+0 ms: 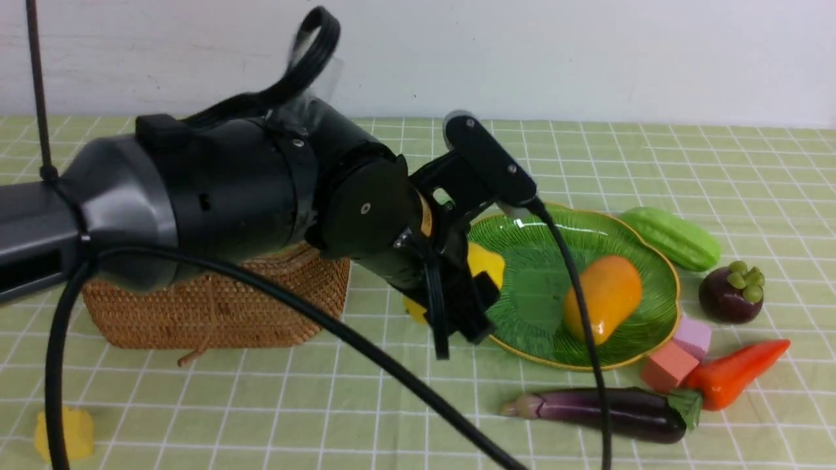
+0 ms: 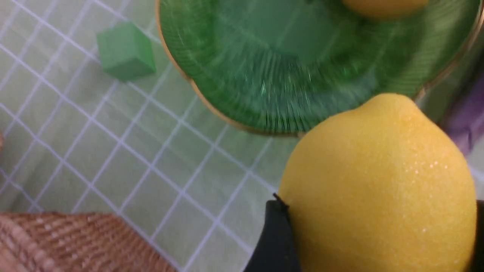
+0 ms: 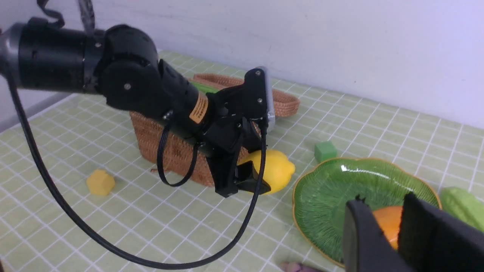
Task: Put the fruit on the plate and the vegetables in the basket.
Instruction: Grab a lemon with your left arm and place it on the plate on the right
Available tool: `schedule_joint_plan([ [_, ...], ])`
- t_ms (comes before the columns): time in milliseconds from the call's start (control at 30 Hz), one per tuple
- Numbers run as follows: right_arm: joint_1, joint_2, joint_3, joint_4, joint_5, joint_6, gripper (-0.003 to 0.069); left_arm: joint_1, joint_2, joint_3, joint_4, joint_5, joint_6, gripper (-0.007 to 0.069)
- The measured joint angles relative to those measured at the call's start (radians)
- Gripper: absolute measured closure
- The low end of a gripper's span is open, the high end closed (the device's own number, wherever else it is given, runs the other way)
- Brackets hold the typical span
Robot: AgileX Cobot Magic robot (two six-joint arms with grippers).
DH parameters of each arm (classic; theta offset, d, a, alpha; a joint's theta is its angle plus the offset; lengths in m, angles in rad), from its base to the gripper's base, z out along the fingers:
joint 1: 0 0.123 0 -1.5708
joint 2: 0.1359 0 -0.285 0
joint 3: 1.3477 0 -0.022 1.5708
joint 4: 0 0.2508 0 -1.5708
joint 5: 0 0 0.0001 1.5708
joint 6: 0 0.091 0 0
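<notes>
A tabletop (image 1: 653, 150) under green checked cloth carries everything. The black left arm (image 1: 228, 189) reaches across in front of the brown woven wicker basket (image 1: 215, 307). Beside it lies the wide green leaf-ribbed glass plate (image 1: 522, 261). The long dark purple eggplant (image 1: 601, 408), light green ridged gourd (image 1: 673, 238) and orange-red carrot (image 1: 738, 372) lie on the cloth around the plate. The orange-yellow toy mango (image 1: 604, 294) rests on the plate. The left jaws stand wide, clamped on the yellow toy lemon (image 2: 378, 189), just outside the plate's rim on the basket side. The right jaws are narrowly parted with nothing between them. The small dark purple mangosteen (image 1: 728, 297) sits between gourd and carrot

Yellow lemon (image 2: 378, 189) between jaws, plate (image 2: 264, 75) beyond, green cube (image 2: 124, 51) nearby
</notes>
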Motion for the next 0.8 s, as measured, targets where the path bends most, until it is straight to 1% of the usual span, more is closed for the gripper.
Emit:
schedule_joint_plan([
  [133,0.0,0.0,0.0,-0.018,-0.023,0.02,0.0496,0.0,0.042,-0.002,0.007,-0.172,-0.076,0.0064],
  [267,0.0,0.001,0.0,-0.018,-0.026,0.021,0.0494,0.0,0.113,-0.047,0.016,-0.238,-0.091,0.0064],
  [300,0.0,0.001,0.0,-0.018,-0.026,0.021,0.0491,0.0,0.167,-0.095,0.019,-0.251,-0.094,0.0064],
  [433,0.0,0.001,0.0,-0.019,-0.026,0.021,0.0489,0.0,0.266,-0.205,0.02,-0.254,-0.096,0.0064],
  [467,0.0,0.001,0.0,-0.022,-0.026,0.021,0.0488,0.0,0.317,-0.261,0.021,-0.245,-0.096,0.0064],
  [600,0.0,0.001,0.0,-0.022,-0.014,0.021,0.0489,0.0,0.412,-0.365,0.049,-0.201,-0.092,0.0064],
  [800,0.0,0.001,0.0,-0.022,0.004,0.024,0.0489,0.01,0.474,-0.409,0.056,-0.182,-0.096,0.0064],
])
